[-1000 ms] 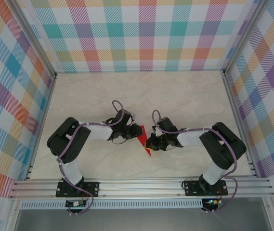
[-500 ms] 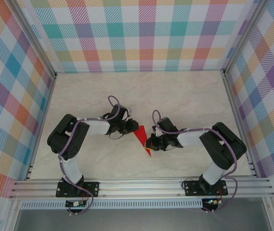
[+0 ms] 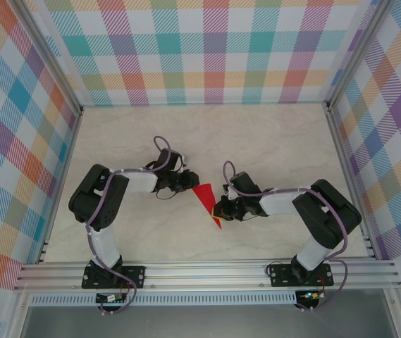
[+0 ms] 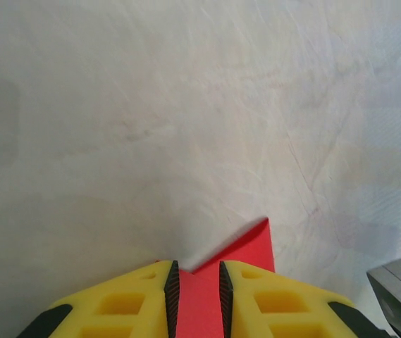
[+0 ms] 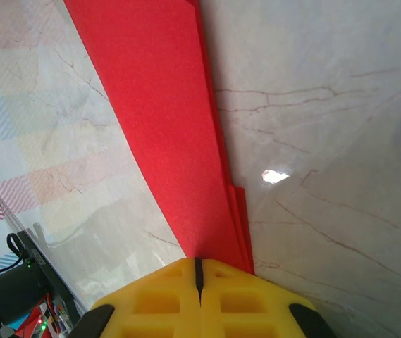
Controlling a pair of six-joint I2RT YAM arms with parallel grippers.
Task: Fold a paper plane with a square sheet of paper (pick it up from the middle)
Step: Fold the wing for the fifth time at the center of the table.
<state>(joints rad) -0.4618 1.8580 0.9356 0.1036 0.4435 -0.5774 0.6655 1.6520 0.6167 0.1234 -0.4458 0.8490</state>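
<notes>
The red sheet of paper [image 3: 206,199] lies on the table between both arms, folded into a slim layered wedge like a paper plane, wide end far and point near. My left gripper [image 3: 189,183] sits at the wide end's left corner. Its jaws stand a little apart over the red paper [image 4: 246,248], whose corner lifts slightly off the table. My right gripper [image 3: 218,208] is shut, its tips down on the wedge's right edge. In the right wrist view the paper [image 5: 158,105] narrows toward my closed right gripper [image 5: 199,262], with stacked layer edges along its right side.
The pale marble-look tabletop [image 3: 270,141] is walled by checked panels on three sides. An aluminium rail [image 3: 207,271] runs along the near edge with both arm bases bolted to it.
My left gripper has drawn back leftward and farther away off the paper, uncovering more of the red wide end. The right arm has stayed still.
</notes>
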